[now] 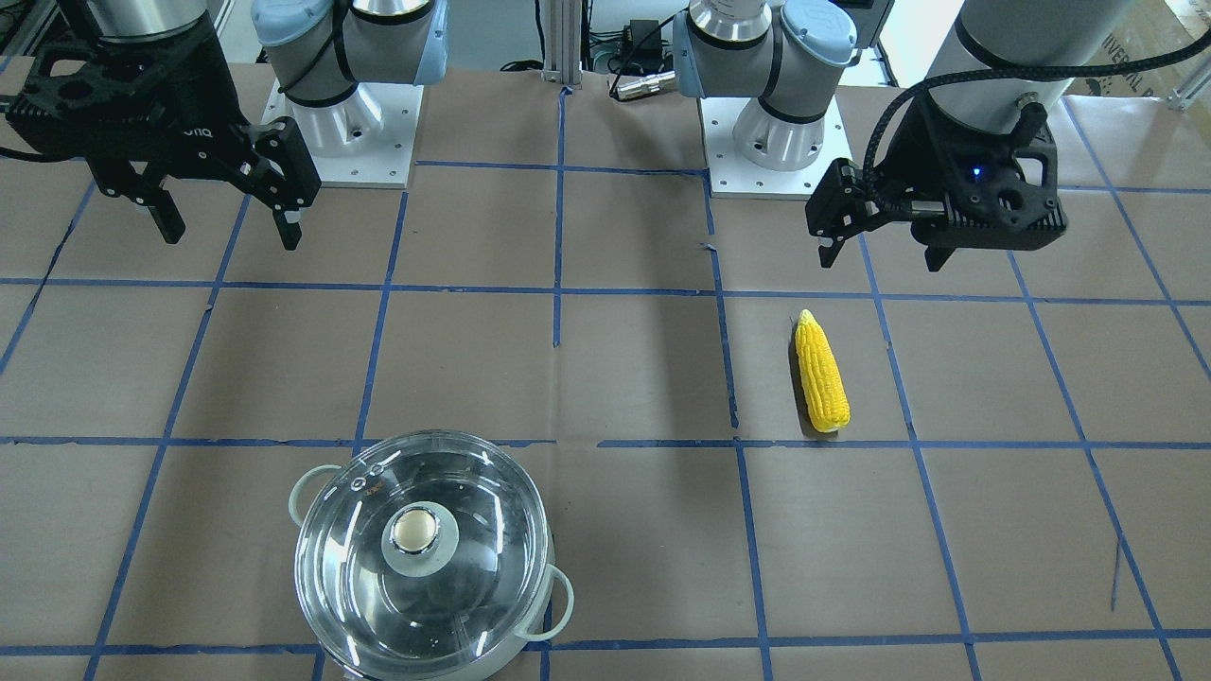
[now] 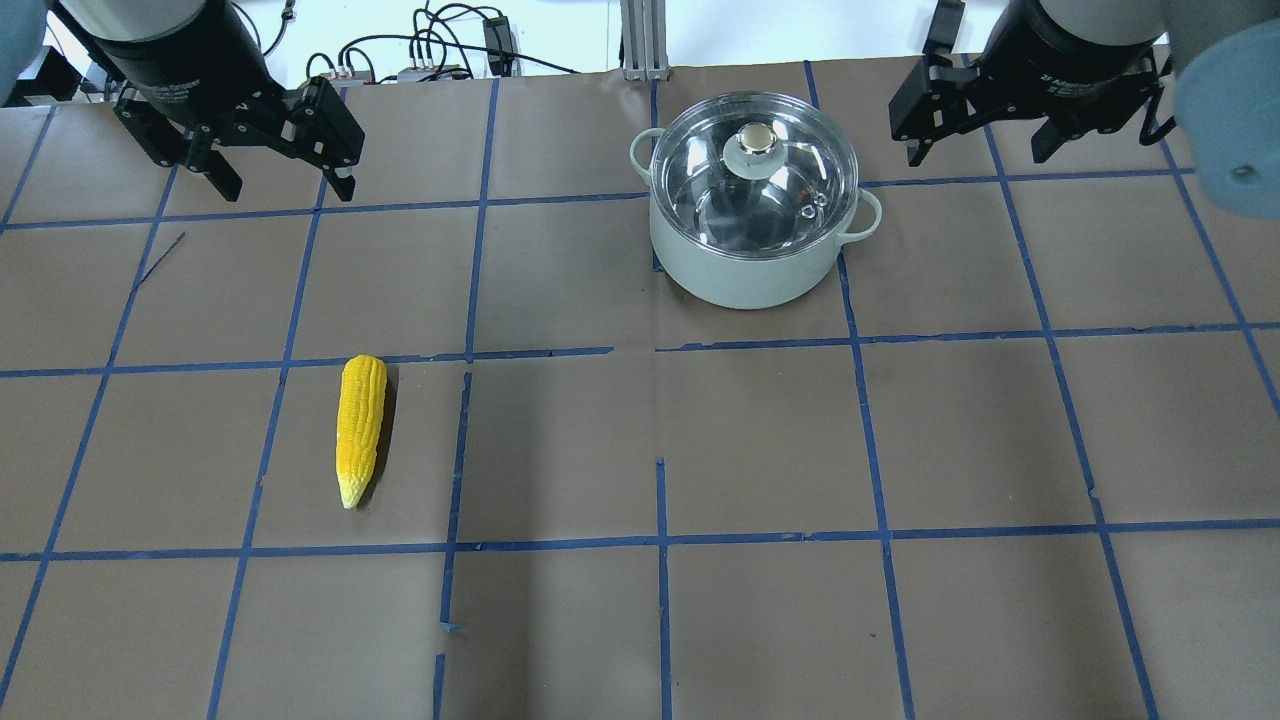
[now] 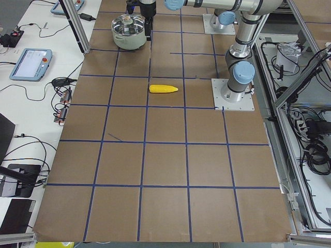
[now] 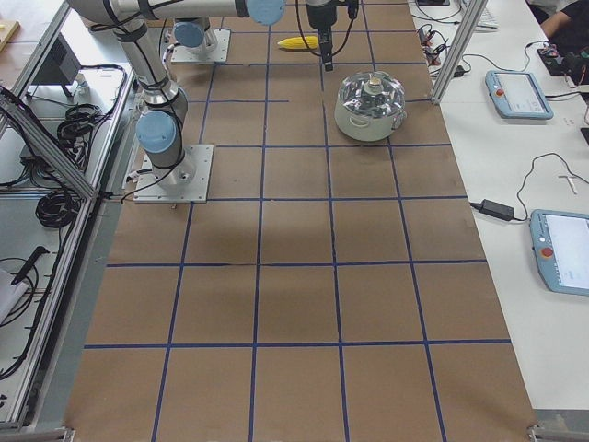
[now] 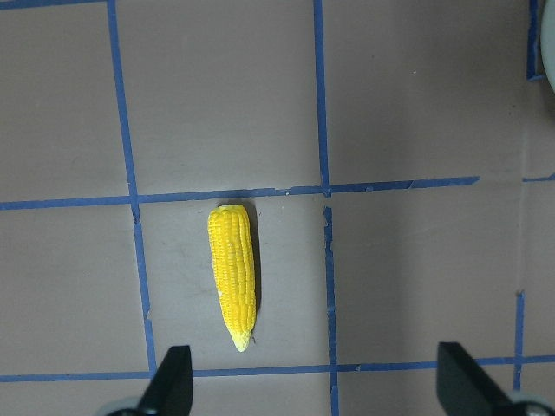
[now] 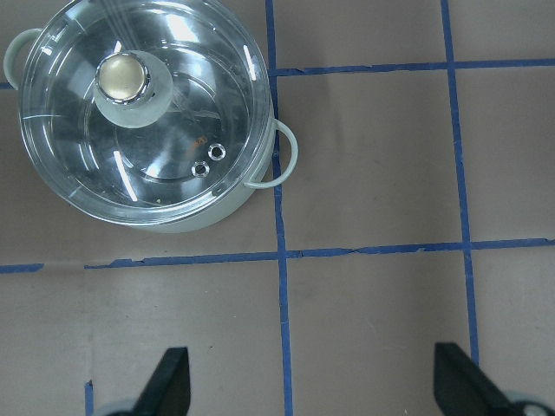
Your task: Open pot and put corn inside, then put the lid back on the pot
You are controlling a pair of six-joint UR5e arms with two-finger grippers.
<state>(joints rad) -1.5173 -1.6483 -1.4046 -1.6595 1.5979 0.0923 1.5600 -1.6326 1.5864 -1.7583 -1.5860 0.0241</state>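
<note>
Between the left fingers [image 2: 225,183]: nothing held. The pair is spread wide and hangs above the tabletop [image 2: 760,440] at about 10 o'clock of the overhead view. In the left wrist view both tips show at the lower edge, far apart, with bare brown paper between them.

Right fingers [image 2: 914,150]: also spread wide, gripping nothing, raised off the tabletop at about 1 o'clock of the overhead view. The right wrist view shows the same wide gap between the tips.

Corn [image 2: 361,430]: lies flat on the tabletop at about 8 o'clock of the overhead view, inside one square of the blue tape grid [image 2: 560,352]. Its pointed tip aims at 6 o'clock and its blunt end at 12. It sits at roughly 5 o'clock from the left fingers, well apart from them. Nothing touches it.

Pot [image 2: 740,275]: stands upright at about 12 o'clock of the overhead view, at roughly 9 o'clock from the right fingers and near them without contact. Loop handles sit at about 10 and 4 o'clock on the rim.

Lid [image 2: 795,190]: seated level on the pot, covering the full opening, with the knob [image 2: 752,139] upward. The steel interior shows through the glass.

Corn and pot are well apart: the pot lies at about 2 o'clock from the corn.
</note>
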